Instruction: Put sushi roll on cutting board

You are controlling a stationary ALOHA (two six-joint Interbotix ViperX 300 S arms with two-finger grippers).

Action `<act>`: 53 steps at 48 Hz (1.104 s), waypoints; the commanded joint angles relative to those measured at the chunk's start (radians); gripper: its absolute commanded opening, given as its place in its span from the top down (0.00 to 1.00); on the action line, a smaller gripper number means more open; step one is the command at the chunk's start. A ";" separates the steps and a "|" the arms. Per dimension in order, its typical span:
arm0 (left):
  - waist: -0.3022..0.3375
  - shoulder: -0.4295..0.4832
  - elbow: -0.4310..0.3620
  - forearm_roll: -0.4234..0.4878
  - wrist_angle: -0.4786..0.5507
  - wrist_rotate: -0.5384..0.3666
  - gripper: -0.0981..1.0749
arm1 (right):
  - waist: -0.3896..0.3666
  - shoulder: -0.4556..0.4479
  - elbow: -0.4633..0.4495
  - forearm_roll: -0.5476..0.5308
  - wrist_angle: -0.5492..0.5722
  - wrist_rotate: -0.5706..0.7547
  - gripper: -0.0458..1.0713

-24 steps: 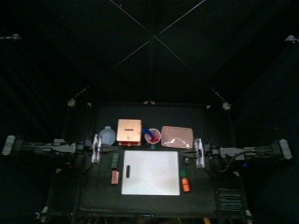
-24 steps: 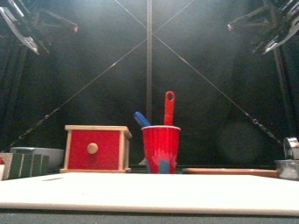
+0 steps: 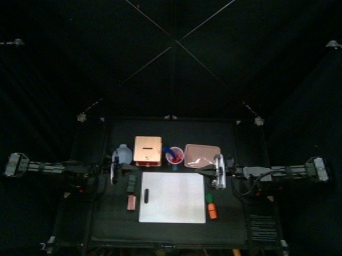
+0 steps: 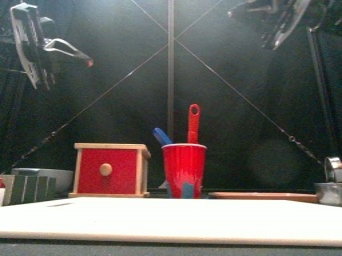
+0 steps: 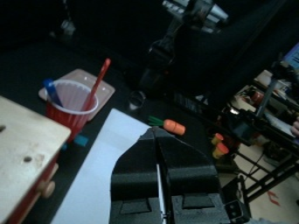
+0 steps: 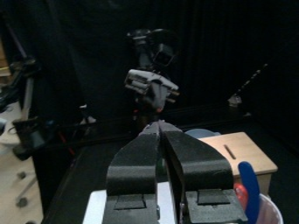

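Small blackish-green sushi roll [image 3: 131,184] lying near table's left edge, just beside large flat white cutting board [image 3: 174,196]. Left gripper [image 5: 159,138] and right gripper [image 6: 156,129] both pinched closed, empty, raised above table.

Dim black-curtained scene, soft overhead light, bright cutting board [image 3: 173,197], blurred wrist views

From above, the sushi roll [image 3: 131,184] is a small dark block beside the cutting board [image 3: 174,197], its oblong shape easy to tell. In the front view the board [image 4: 171,222] is cut off at both sides, and a grey thing [image 4: 331,182] is cropped by the right edge.
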 commanded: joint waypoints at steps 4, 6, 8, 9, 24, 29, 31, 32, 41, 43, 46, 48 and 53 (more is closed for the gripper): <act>-0.003 0.040 -0.020 -0.135 -0.009 -0.003 0.41 | -0.075 0.146 -0.176 0.094 0.117 -0.002 0.91; -0.002 0.048 -0.023 -0.190 -0.009 -0.008 0.36 | -0.089 0.190 -0.229 0.101 0.175 -0.002 0.91; -0.003 0.052 -0.025 -0.249 -0.009 -0.014 0.30 | -0.104 0.249 -0.296 0.100 0.249 -0.003 0.91; -0.003 0.057 -0.025 -0.279 -0.009 -0.015 0.27 | -0.112 0.275 -0.333 0.101 0.285 -0.003 0.91; -0.003 0.196 -0.040 -0.522 -0.012 -0.018 0.12 | -0.245 0.637 -0.831 0.103 0.834 -0.006 0.91; -0.003 0.256 -0.051 -0.584 -0.044 -0.020 0.12 | -0.272 0.749 -0.969 0.100 0.982 -0.017 0.91; -0.003 0.278 -0.061 -0.591 -0.046 -0.020 0.12 | -0.278 0.784 -1.014 0.097 1.020 -0.020 0.91; -0.005 0.290 -0.069 -0.592 -0.052 -0.020 0.12 | -0.281 0.802 -1.039 0.094 1.042 -0.020 0.91; 0.006 0.425 -0.124 -0.641 -0.094 -0.020 0.12 | -0.301 0.953 -1.213 0.005 1.158 -0.003 0.91; 0.008 0.446 -0.132 -0.667 -0.100 -0.020 0.12 | -0.302 0.983 -1.243 -0.012 1.184 -0.003 0.91; 0.008 0.474 -0.140 -0.713 -0.101 -0.020 0.12 | -0.302 1.019 -1.279 -0.025 1.210 -0.003 0.91; 0.008 0.485 -0.143 -0.735 -0.101 -0.020 0.12 | -0.304 1.043 -1.301 -0.032 1.229 -0.003 0.91; 0.015 0.508 -0.143 -0.759 -0.106 -0.018 0.12 | -0.304 1.071 -1.325 -0.058 1.253 0.000 0.91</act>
